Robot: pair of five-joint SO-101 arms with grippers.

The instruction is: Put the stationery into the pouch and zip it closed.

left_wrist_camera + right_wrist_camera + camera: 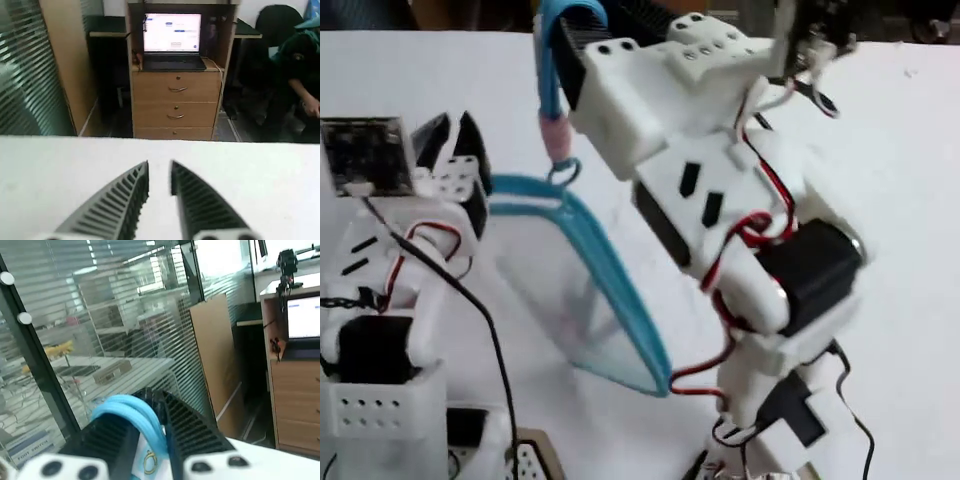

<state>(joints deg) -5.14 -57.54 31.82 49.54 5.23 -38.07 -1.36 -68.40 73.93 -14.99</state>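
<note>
The pouch [555, 290] is hung by its twelve-o'clock strap [550, 75], clamped in the right tool [152, 400]; the left tool [159, 172] is parted, empty; zipping seemingly undone.

Strap [131, 407] in my right pincer [155, 401]; pouch [555, 285] hangs below, over table [900, 200], between my arms. Left pincer [159, 170] beside pouch, apart.

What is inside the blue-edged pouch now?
Through the pouch the white table shows; no stationery is distinguishable. Its lower corner is hazy, so small items may hide there.
</note>
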